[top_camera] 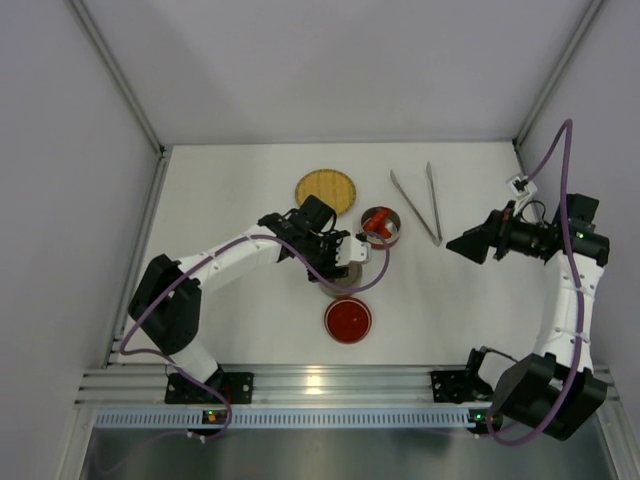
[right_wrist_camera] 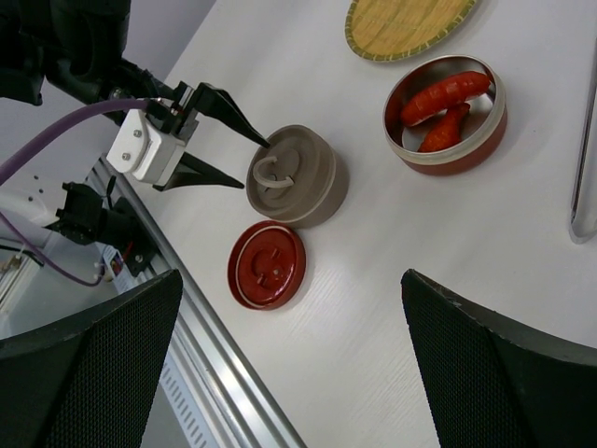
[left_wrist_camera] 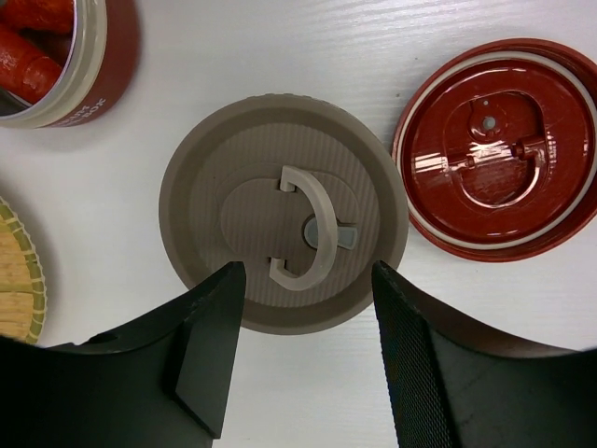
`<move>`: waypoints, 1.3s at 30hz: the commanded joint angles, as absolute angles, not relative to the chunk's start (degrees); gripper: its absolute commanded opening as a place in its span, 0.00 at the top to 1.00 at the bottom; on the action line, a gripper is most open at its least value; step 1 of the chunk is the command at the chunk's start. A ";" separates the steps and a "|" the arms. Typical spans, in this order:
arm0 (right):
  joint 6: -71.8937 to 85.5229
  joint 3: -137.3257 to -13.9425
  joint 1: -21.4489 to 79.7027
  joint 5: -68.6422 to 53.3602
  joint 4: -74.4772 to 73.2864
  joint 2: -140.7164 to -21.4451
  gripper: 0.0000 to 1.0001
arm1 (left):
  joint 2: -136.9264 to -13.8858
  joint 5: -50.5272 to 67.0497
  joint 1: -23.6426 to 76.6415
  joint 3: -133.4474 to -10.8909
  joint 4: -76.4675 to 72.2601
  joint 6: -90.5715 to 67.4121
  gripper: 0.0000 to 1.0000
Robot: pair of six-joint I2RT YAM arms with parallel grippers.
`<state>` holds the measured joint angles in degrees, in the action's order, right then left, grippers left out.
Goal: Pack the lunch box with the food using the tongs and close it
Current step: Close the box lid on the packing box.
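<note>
The lunch box's red tin stands open with two red pieces of food inside. A taupe round tier with a curved handle sits in front of it, and the red lid lies upside down nearer the arms. My left gripper hovers open just above the taupe piece's near edge, holding nothing. The silver tongs lie on the table at the back right. My right gripper hangs wide open and empty, right of the tongs.
A round yellow woven plate lies behind the tin to the left. The aluminium rail runs along the near table edge, and walls close off the left, back and right.
</note>
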<state>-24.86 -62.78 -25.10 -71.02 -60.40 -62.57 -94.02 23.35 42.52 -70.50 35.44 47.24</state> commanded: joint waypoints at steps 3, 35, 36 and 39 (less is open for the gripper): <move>-23.20 -62.14 -26.28 -73.21 -55.55 -60.82 0.01 | -95.36 25.93 42.80 -71.10 30.94 48.08 0.40; -21.45 -60.56 -26.28 -73.56 -53.26 -59.24 0.01 | -92.55 19.69 43.68 -77.17 34.10 37.19 1.00; -21.27 -60.38 -26.28 -73.56 -53.09 -59.15 0.01 | -91.85 18.82 43.68 -77.52 34.10 36.48 1.00; -20.74 -60.21 -26.37 -73.39 -52.56 -58.80 0.01 | -91.32 17.41 43.68 -79.45 35.42 33.67 1.00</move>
<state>-21.17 -60.34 -25.21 -71.72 -56.18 -60.36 -94.78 18.85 43.55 -75.81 34.39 37.60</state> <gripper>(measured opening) 0.993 0.063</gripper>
